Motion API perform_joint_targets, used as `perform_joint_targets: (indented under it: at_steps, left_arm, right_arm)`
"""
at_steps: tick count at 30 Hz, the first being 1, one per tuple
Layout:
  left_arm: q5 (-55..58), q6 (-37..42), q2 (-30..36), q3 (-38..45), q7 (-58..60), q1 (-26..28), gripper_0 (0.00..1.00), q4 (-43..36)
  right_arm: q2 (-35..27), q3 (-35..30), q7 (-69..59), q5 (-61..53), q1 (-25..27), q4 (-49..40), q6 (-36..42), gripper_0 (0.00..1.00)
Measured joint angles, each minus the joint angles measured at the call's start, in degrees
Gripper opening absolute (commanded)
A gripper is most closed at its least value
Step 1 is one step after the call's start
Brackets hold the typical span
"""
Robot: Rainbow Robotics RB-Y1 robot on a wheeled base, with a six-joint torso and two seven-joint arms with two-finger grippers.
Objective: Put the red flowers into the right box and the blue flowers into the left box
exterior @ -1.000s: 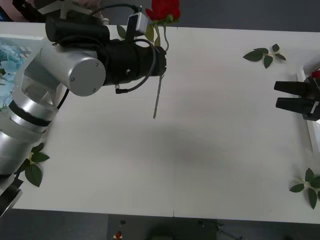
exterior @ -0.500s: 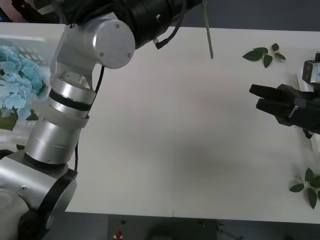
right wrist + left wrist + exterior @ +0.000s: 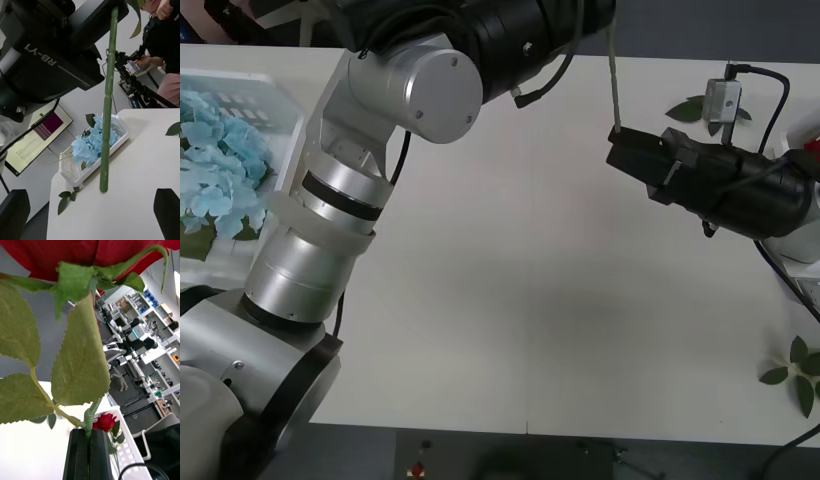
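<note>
My left gripper [image 3: 89, 433] is shut on the green stem of a red flower [image 3: 71, 255], just under its leaves, held high over the table's far side. The stem [image 3: 613, 90] hangs down from the left arm. Its lower end [image 3: 106, 123] lies between the wide-apart black fingers [image 3: 15, 212] of my open right gripper [image 3: 620, 150], touching neither. The blue flowers [image 3: 215, 165] lie in the left box [image 3: 275, 95] at the table's left end. Another red flower [image 3: 105, 421] lies in the right box [image 3: 129, 452], whose edge [image 3: 802, 255] shows behind the right arm.
Loose green leaf sprigs lie at the far right [image 3: 692, 108] and near the front right corner [image 3: 798, 372]. The left arm's silver and black links [image 3: 410, 85] span the table's left and far side. Bare white tabletop [image 3: 520, 300] fills the middle.
The left arm has swung right and up with the red flower. The right arm has come in from the table's right edge to the stem's lower end.
</note>
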Motion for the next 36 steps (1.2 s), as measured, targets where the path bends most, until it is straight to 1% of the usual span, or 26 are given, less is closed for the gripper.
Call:
perform_joint_targets:
  at_steps: [5, 7, 11, 17, 19, 22, 25, 26, 27, 29, 30, 31, 32, 33, 34, 36]
  left_arm:
    - [1.3, -1.4, 0.4, -0.4, 0.0, 0.0, 0.0, 0.0]
    - [2.8, -3.3, 0.4, -0.4, 0.0, 0.0, 0.0, 0.0]
    - [4.7, -4.5, 0.9, -0.8, 0.0, 0.0, 0.0, 0.0]
    - [5.4, -5.5, 3.0, -4.0, 0.0, 0.0, 0.0, 0.0]
    - [5.4, -6.1, 3.8, -4.7, -0.1, 0.0, 0.0, 0.0]
    - [5.4, -8.1, 5.1, -6.1, -0.2, 0.1, 0.0, 0.0]
    - [5.5, -9.3, 6.5, -7.4, -1.6, 0.1, 0.0, -0.1]
    - [5.5, -9.2, 6.8, -7.6, -2.4, 0.1, 0.0, -0.1]
    - [5.5, -8.7, 7.1, -7.6, -3.6, 0.1, 0.0, -0.1]
    - [5.6, -7.0, 7.5, -7.3, -5.8, 0.1, 0.0, -0.3]
    - [5.7, -6.2, 7.6, -7.1, -6.9, 0.1, 0.0, -0.4]
    - [6.2, -5.6, 7.6, -6.9, -8.0, 0.1, 0.0, -0.4]
    - [6.7, -5.3, 7.6, -6.7, -8.5, 0.1, 0.0, -0.4]
    - [7.2, -5.3, 7.6, -6.7, -8.7, 0.1, 0.0, -0.4]
    - [7.5, -5.3, 7.6, -6.7, -8.7, 0.1, 0.0, -0.4]
    - [8.2, -5.3, 7.6, -6.7, -8.7, 0.1, 0.0, -0.4]
  right_arm:
    - [1.1, 1.0, 0.0, 0.0, -1.9, 0.0, -3.7, 0.97]
    - [2.0, 0.5, 0.0, 0.0, -2.4, 0.0, -4.2, 0.97]
    - [3.5, -0.2, 0.0, 0.3, -3.3, 0.0, -5.5, 0.95]
    - [4.1, 0.1, 0.0, 0.6, -4.3, 0.0, -5.8, 0.94]
    - [4.1, 0.5, 0.0, 0.7, -4.3, 0.0, -6.5, 0.92]
    - [4.1, 1.1, 0.0, 0.7, -4.3, 0.0, -7.5, 0.81]
    - [4.1, 1.1, 0.0, 1.0, -4.3, 0.1, -7.6, 0.8]
    - [4.2, 1.1, 0.0, 1.5, -4.3, 0.2, -7.9, 0.78]
    - [4.2, 1.1, 0.0, 2.0, -4.3, 0.2, -8.4, 0.75]
    - [4.6, 1.1, 0.0, 2.3, -4.3, 0.4, -9.6, 0.64]
    - [4.9, 1.1, 0.0, 2.3, -4.3, 0.6, -10.0, 0.5]
    - [5.1, 1.1, 0.0, 2.3, -4.3, 0.7, -10.2, 0.39]
    - [5.4, 1.1, 0.0, 2.3, -4.3, 0.7, -10.4, 0.33]
    - [5.7, 1.1, 0.0, 2.3, -4.3, 0.7, -10.6, 0.21]
    - [6.0, 1.1, 0.0, 2.3, -4.3, 0.7, -10.7, 0.13]
    - [6.4, 1.1, 0.0, 2.3, -4.3, 0.7, -10.7, 0.04]
